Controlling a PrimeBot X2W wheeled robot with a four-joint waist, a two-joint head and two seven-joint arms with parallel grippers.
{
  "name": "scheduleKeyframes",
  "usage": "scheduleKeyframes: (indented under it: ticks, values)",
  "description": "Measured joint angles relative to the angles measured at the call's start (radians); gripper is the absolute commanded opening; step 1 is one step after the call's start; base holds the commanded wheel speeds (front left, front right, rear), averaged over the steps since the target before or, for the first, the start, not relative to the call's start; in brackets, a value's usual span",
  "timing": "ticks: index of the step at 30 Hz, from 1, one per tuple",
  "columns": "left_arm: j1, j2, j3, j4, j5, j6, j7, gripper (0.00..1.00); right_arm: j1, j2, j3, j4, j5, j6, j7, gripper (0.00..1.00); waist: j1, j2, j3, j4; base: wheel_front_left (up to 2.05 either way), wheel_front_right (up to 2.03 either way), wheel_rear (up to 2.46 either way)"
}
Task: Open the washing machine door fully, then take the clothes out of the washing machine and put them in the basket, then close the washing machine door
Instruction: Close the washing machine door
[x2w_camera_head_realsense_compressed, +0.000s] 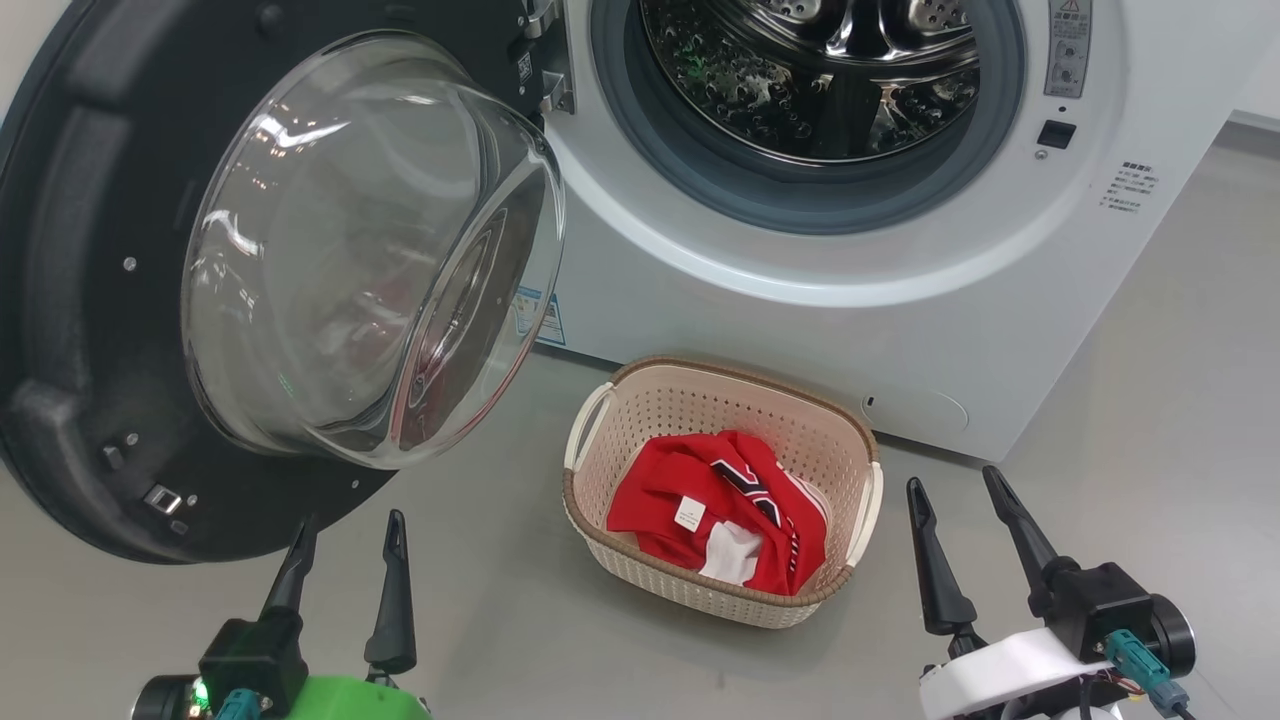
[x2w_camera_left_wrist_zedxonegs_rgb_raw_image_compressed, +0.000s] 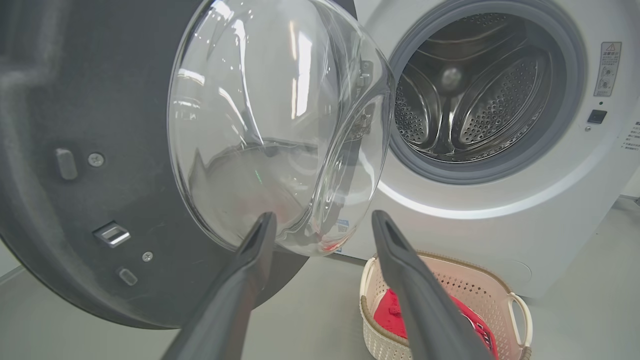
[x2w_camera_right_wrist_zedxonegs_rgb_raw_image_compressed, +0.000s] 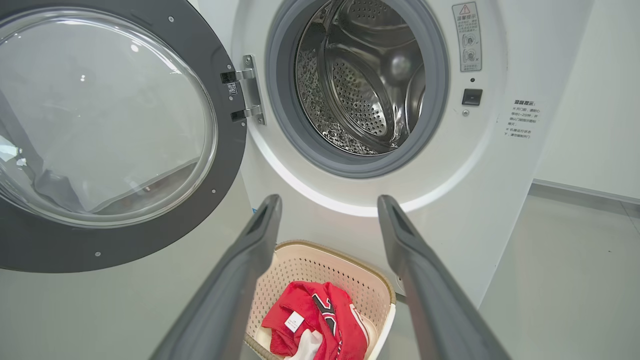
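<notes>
Grey floor (x2w_camera_head_realsense_compressed: 480, 620): basket (x2w_camera_head_realsense_compressed: 690, 405) lengthwise along washing machine (x2w_camera_head_realsense_compressed: 800, 330)

Smooth grey floor (x2w_camera_head_realsense_compressed: 500, 620) — plain white wall (x2w_camera_right_wrist_zedxonegs_rgb_raw_image_compressed: 590, 100) beyond.

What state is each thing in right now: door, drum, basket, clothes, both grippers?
washing machine door: swung wide open.
drum: no clothes visible inside.
basket: upright on the floor before the washing machine.
clothes: piled in the basket.
left gripper: open, holding nothing.
right gripper: open, holding nothing.
</notes>
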Motion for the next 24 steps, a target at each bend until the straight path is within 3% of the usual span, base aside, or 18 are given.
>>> scheduleKeyframes:
  ticks: [1,2,5,12,16,20,24]
  values:
    - [0.000,0.000,0.000,0.000,0.000,0.000,0.000,0.97,0.000,0.000,0.000,0.001,0.000,0.000,0.000,1.00,0.0000,0.0000,0.000,-0.001,0.00,0.00,0.00]
    - [0.000,0.000,0.000,0.000,0.000,0.000,0.000,0.54,0.000,0.000,0.000,0.001,0.000,0.000,0.000,1.00,0.0000,0.0000,0.000,-0.002,0.00,0.00,0.00]
    - [0.000,0.000,-0.001,-0.002,0.000,0.000,0.000,0.00,0.000,0.000,0.000,0.002,0.000,0.000,0.000,1.00,0.0000,0.0000,0.000,-0.004,0.00,0.00,0.00]
    - [0.000,0.000,-0.017,-0.019,-0.037,-0.002,-0.008,0.00,0.000,0.000,0.000,0.002,0.000,0.000,0.000,1.00,0.0000,0.0000,0.001,-0.006,0.00,0.00,0.00]
    - [0.000,-0.001,-0.027,-0.045,-0.104,-0.036,-0.017,0.00,0.000,0.000,0.000,0.002,0.000,0.000,0.000,1.00,0.0000,0.0000,0.003,-0.005,0.00,0.00,0.00]
    - [-0.001,-0.002,-0.029,-0.088,-0.223,-0.081,-0.027,0.00,0.000,0.000,0.000,0.002,0.000,0.000,0.000,1.00,0.0000,0.0000,0.006,-0.002,0.00,0.00,0.00]
    - [-0.003,-0.002,-0.036,-0.154,-0.438,-0.118,-0.035,0.00,0.000,0.000,0.000,0.002,0.000,0.000,0.000,1.00,0.0000,0.0000,0.008,0.000,0.00,0.00,0.00]
